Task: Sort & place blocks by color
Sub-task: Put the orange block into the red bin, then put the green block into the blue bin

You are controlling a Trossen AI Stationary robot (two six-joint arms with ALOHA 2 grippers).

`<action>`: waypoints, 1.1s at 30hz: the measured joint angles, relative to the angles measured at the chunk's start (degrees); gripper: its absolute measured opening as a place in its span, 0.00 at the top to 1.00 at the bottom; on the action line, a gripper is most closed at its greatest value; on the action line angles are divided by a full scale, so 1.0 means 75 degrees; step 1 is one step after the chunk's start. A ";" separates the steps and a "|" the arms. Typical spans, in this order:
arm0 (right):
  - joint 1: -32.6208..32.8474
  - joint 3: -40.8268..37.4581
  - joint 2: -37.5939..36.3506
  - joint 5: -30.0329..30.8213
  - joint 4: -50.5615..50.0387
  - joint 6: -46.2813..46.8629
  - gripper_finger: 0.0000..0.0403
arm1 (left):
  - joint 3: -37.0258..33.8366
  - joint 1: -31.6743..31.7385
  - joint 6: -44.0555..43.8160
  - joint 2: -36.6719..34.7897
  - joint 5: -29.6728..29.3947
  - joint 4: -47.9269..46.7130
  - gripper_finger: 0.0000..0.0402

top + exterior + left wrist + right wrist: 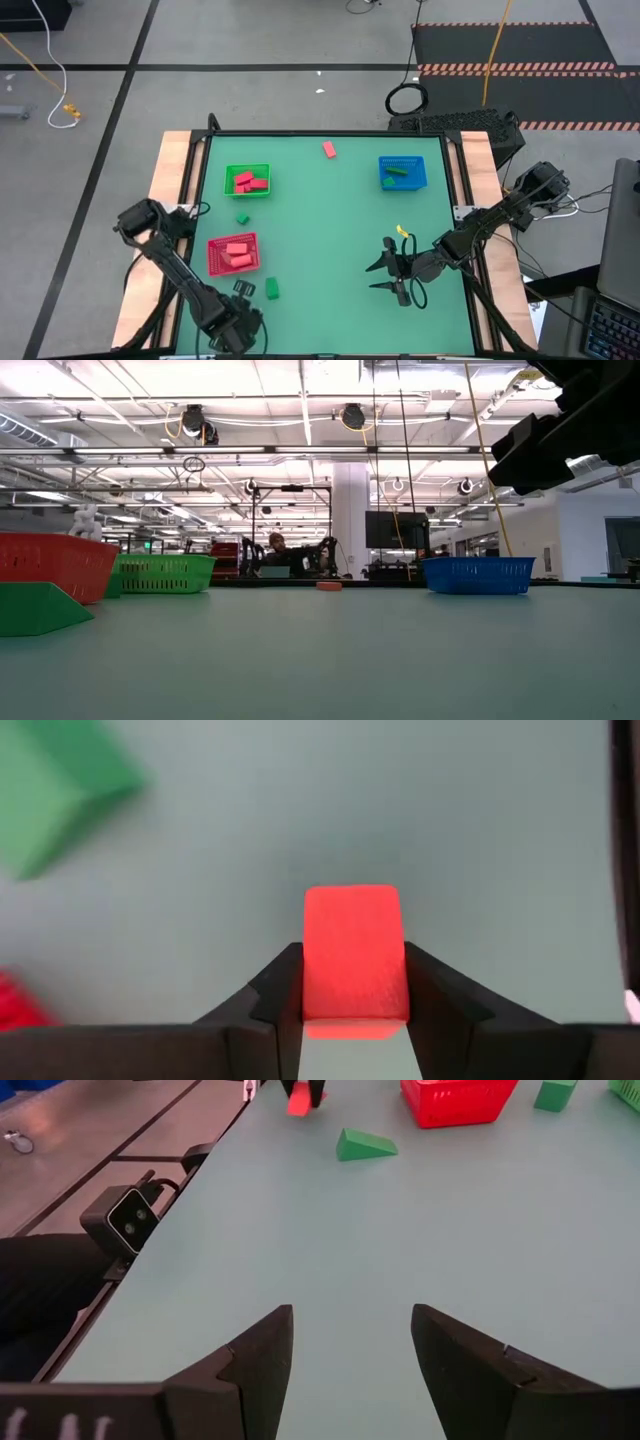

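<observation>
My left gripper (244, 289) is near the table's front edge, just in front of the red tray (232, 254), and is shut on a red block (352, 955); it also shows in the right wrist view (300, 1100). A green wedge block (271, 288) lies on the table to its right. The red tray holds red blocks. The green tray (247, 180) also holds red blocks. The blue tray (402, 172) holds a green block. A loose green block (242, 217) and a loose red block (329, 149) lie on the mat. My right gripper (388, 275) is open and empty at the front right. My left gripper pinches the red block by two opposite sides (305, 990) between its two fingers (275, 995), at the block's end nearest the wrist. The rest of the block sticks out past the fingertips. Whether the block touches the table I cannot tell.
The green mat is bare in the middle. Wooden rails run along the table's left and right edges (172, 170). A small camera (128, 1220) sits at the table's front edge. The red block (328, 585) lies near the far edge.
</observation>
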 joint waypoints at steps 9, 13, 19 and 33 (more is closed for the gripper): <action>-0.0012 0.0000 0.0000 0.0004 0.0003 0.0000 0.51 | 0.0000 0.0854 -0.1861 -0.1522 -0.1273 -0.1840 0.67; -0.0012 0.0000 0.0000 0.0003 0.0003 0.0020 0.51 | 0.0000 0.1102 -0.2348 -0.1948 -0.1450 -0.3031 0.67; -0.0012 0.0000 0.0000 0.0003 0.0003 0.0029 0.51 | -0.0095 0.1287 -0.2365 -0.2067 -0.1376 -0.3611 0.67; -0.0012 0.0000 0.0000 -0.0017 0.0006 0.0090 0.51 | -0.0868 0.1282 -0.2878 -0.2067 -0.1029 -0.3630 0.26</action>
